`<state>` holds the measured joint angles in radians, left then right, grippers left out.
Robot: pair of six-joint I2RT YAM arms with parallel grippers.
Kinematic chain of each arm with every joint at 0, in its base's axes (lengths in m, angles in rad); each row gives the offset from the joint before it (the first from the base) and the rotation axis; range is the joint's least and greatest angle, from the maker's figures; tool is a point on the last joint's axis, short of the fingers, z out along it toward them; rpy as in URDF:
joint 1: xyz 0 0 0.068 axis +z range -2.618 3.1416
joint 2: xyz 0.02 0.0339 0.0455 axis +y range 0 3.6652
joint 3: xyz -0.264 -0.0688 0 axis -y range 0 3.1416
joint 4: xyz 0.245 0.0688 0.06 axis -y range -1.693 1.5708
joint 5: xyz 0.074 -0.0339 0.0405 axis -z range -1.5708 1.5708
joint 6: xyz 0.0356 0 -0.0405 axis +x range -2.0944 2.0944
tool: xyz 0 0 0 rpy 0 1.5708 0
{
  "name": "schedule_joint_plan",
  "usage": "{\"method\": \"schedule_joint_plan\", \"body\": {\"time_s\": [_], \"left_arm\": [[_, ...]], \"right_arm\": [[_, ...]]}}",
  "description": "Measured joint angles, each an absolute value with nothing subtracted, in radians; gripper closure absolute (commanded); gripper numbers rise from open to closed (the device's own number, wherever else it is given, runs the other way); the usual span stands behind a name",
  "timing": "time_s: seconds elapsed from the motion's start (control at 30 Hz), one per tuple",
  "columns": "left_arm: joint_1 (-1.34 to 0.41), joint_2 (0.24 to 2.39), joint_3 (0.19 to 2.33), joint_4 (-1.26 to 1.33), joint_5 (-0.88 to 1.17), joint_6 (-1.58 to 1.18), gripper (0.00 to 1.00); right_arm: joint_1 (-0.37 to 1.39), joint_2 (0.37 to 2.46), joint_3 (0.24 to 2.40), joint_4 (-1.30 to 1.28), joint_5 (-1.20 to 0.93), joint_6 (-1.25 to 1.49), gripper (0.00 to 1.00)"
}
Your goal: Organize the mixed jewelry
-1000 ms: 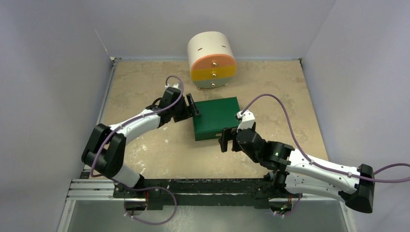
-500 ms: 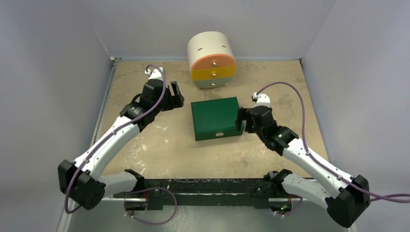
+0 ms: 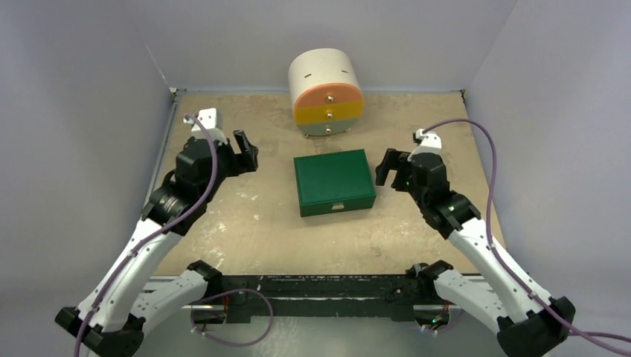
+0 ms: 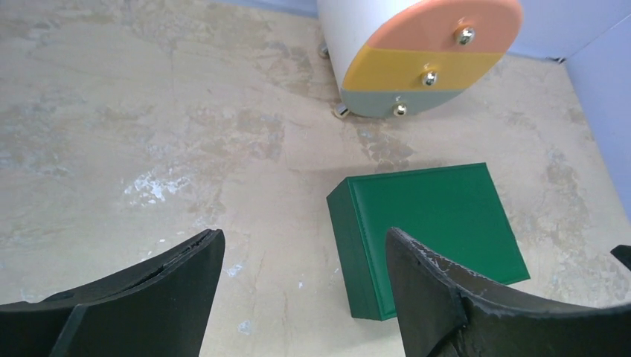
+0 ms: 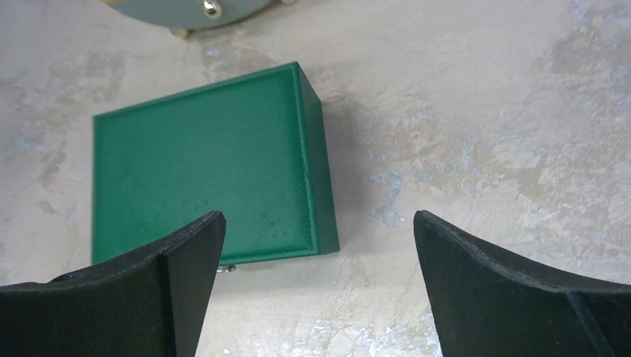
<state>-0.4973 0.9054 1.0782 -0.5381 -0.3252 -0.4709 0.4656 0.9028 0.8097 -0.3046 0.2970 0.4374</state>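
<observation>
Green box sits mid-bench; free gaps separate it from left fingers and right fingers. Round drawer unit just behind the box narrows passage there. Walls hem the bench sides.

The gripper, jaws apart, hangs above the table near a closed green box.

I'm counting one green box, one round drawer unit showing three coloured drawer fronts and three knobs, plus one left end effector and one right end effector
</observation>
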Motion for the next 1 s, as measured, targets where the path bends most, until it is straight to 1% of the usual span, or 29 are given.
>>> {"method": "schedule_joint_plan", "body": {"time_s": [0.47, 0.63, 0.8, 1.0], "left_arm": [[-0.497, 0.559, 0.901, -0.456, -0.349, -0.440, 0.19], [-0.497, 0.494, 0.844, -0.432, -0.345, -0.433, 0.19], [-0.497, 0.480, 0.837, -0.405, -0.341, -0.427, 0.19], [-0.497, 0.492, 0.837, -0.405, -0.332, -0.426, 0.19]], "right_arm": [[0.466, 0.566, 0.775, -0.271, 0.308, 0.405, 0.01], [0.466, 0.505, 0.762, -0.272, 0.270, 0.384, 0.01], [0.466, 0.424, 0.727, -0.262, 0.261, 0.366, 0.01], [0.465, 0.419, 0.724, -0.257, 0.218, 0.337, 0.01]]}}
